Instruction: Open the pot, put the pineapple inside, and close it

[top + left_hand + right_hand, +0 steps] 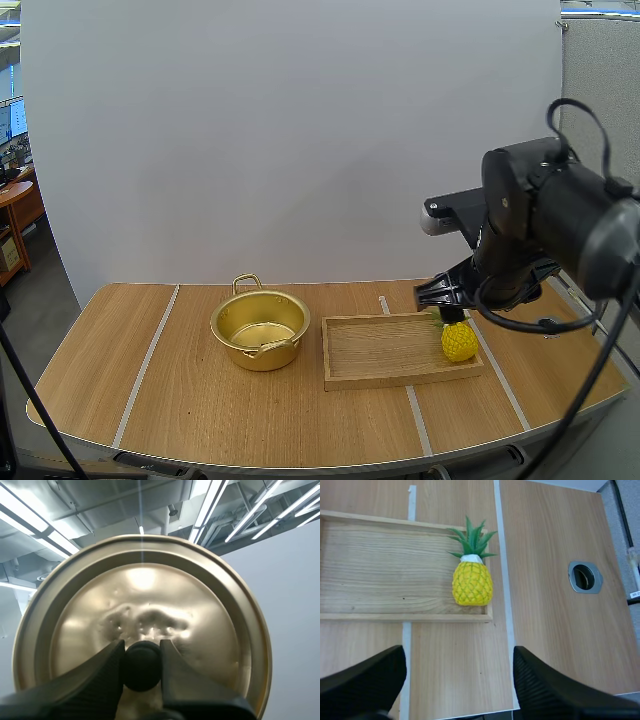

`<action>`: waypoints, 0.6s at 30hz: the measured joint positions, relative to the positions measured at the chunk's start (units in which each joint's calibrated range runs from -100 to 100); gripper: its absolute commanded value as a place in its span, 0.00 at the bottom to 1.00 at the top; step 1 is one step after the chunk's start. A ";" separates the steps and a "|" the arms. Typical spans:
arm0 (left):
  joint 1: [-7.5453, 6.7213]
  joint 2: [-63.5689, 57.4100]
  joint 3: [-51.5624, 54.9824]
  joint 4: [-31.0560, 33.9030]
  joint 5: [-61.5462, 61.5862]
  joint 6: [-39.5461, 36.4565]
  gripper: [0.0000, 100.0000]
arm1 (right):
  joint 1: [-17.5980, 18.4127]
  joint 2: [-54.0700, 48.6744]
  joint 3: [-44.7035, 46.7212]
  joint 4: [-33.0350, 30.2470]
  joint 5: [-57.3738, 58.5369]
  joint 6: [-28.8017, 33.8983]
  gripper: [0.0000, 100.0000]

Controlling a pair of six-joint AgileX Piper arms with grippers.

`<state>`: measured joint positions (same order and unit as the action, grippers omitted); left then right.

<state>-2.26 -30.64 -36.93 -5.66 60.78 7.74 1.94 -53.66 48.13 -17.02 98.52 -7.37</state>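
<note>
The small yellow pineapple (pixel 472 580) lies in a corner of the shallow wooden tray (pixel 380 575), just beyond the right tool (pixel 460 680), whose fingers stand spread, not touching it; the left tool (pixel 142 652) pinches the black knob (pixel 142 669) of the round golden lid (pixel 150 590); the lidless golden pot (pixel 260 328) sits beside the tray.

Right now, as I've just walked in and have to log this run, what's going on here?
The left gripper is shut on the knob of the lid and holds it up, off the pot. The pot stands open on the table, beside the wooden tray. The pineapple lies in a corner of the tray, not yet gripped. The right gripper hovers above it, fingers open.
</note>
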 measured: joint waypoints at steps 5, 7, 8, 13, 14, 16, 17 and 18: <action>0.00 0.00 0.00 0.03 -0.81 0.00 0.00 | -0.07 4.48 0.00 -0.35 -4.27 0.88 1.00; 0.00 0.00 0.00 0.03 -1.23 0.00 0.00 | -0.62 6.17 0.00 -0.35 -6.47 0.97 1.00; 0.00 0.00 0.00 0.14 -1.23 0.00 0.00 | -1.21 7.16 0.00 -0.35 -7.89 0.97 1.00; 0.00 0.00 0.00 0.13 -1.23 0.00 0.00 | -5.77 12.47 0.00 0.68 -14.91 -2.18 1.00; 0.00 0.00 0.00 0.13 -1.23 0.00 0.00 | -7.32 13.76 0.00 2.18 -16.63 -4.23 1.00; 0.00 0.00 0.00 0.13 -1.23 0.00 0.00 | -9.00 14.82 0.00 4.49 -18.60 -7.11 1.00; 0.00 0.00 0.00 0.13 -1.23 0.00 0.00 | -10.33 15.79 0.00 6.47 -20.19 -9.76 1.00; 0.00 0.00 0.00 0.13 -1.23 0.00 0.00 | -11.20 16.16 0.00 7.36 -21.10 -11.05 1.00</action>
<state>-2.26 -30.64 -36.93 -5.53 59.56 7.74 -9.26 -37.50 48.13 -9.66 77.42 -18.42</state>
